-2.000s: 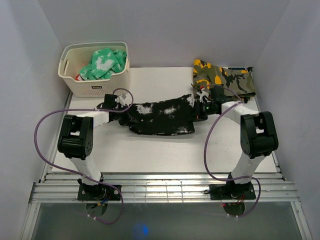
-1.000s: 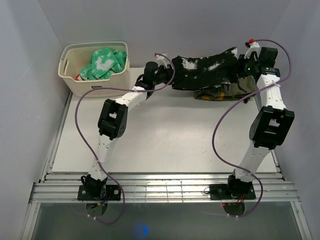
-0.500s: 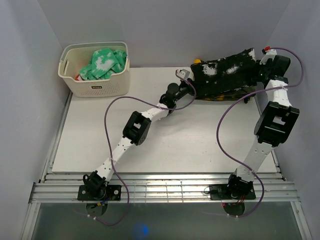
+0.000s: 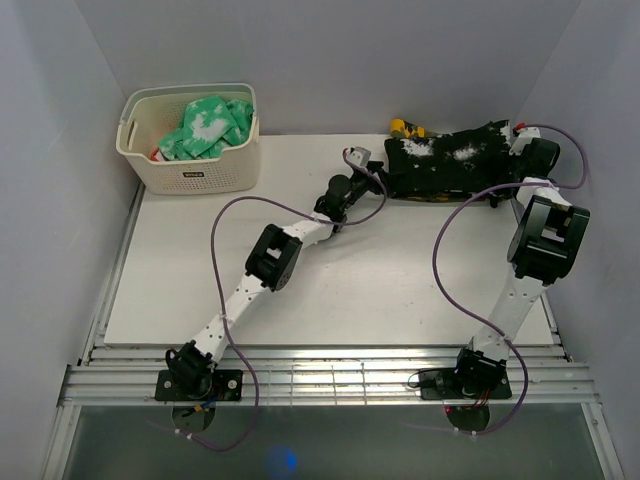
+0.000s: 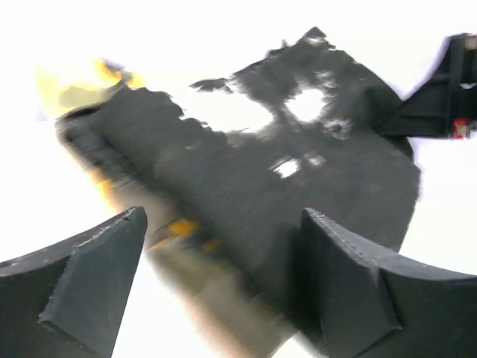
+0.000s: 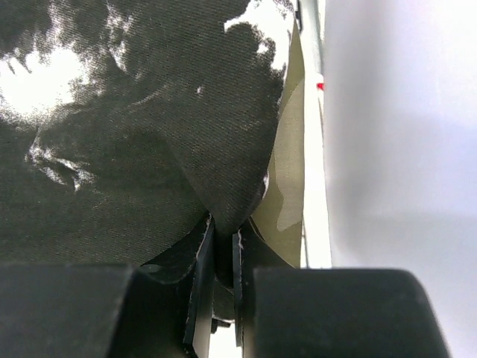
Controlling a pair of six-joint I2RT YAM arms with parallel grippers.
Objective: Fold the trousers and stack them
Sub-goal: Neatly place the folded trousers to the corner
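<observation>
The black, white-speckled trousers (image 4: 445, 160) lie folded at the table's back right, on top of the camouflage garment (image 4: 405, 127). My left gripper (image 4: 368, 172) is open just off their left edge; in the left wrist view the trousers (image 5: 283, 186) fill the space ahead of the gripper (image 5: 223, 283), whose spread fingers (image 5: 89, 276) hold nothing. My right gripper (image 4: 515, 150) is at the trousers' right end. In the right wrist view this gripper (image 6: 222, 246) is shut on a pinched fold of the trousers (image 6: 134, 134).
A cream basket (image 4: 135, 150) at the back left holds a green-and-white garment (image 4: 208, 125). The camouflage garment (image 6: 287, 186) shows under the trousers' left end. The white tabletop (image 4: 330, 280) stretches in front of the pile.
The trousers have come down onto the camouflage garment. My left gripper has opened and let go of their left end. The right gripper has dropped lower, still gripping.
</observation>
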